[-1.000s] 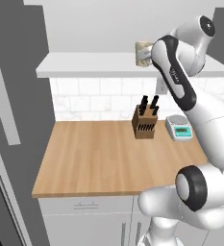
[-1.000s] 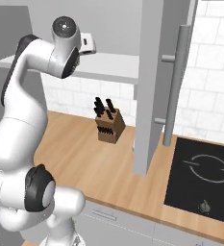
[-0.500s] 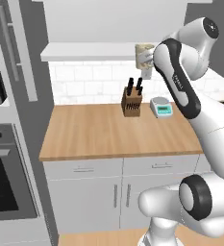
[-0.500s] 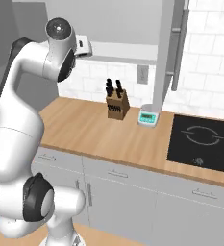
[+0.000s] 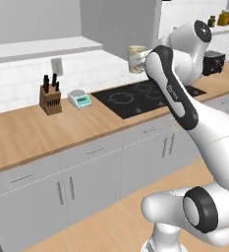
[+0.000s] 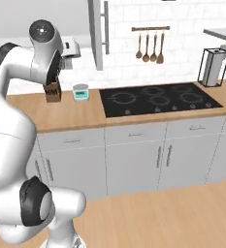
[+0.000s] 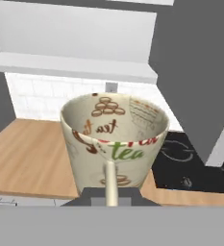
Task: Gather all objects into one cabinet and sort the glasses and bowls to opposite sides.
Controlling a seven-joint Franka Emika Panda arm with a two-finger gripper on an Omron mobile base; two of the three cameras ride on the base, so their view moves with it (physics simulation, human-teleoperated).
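The beige handled mug [image 7: 114, 139], printed with "tea" and brown patterns, sits upright in front of the hand camera with its handle towards me. My gripper [image 7: 110, 193] is shut on it at the handle side. In the left base view the mug [image 5: 135, 58] is held high above the counter, over the near edge of the hob. The right base view shows the hand [image 6: 69, 49] raised just left of the cabinet's grey door [image 6: 97, 34] with its vertical bar handle [image 6: 105, 26]. A white shelf board [image 7: 70, 67] runs behind the mug. The red cup and both bowls are out of view.
On the wooden counter [image 5: 27, 133] stand a knife block [image 5: 49, 95] and a small teal scale [image 5: 79, 98]. A black hob [image 6: 158, 98] lies to the right. Utensils [image 6: 148, 46] hang on the wall, and a paper-towel stand [image 6: 212, 66] is at far right. Spice jars [image 5: 224, 17] sit high on a shelf.
The whole picture has shifted: the base has pulled back and turned, so the hob and the base units now show. The mug stays in my gripper.
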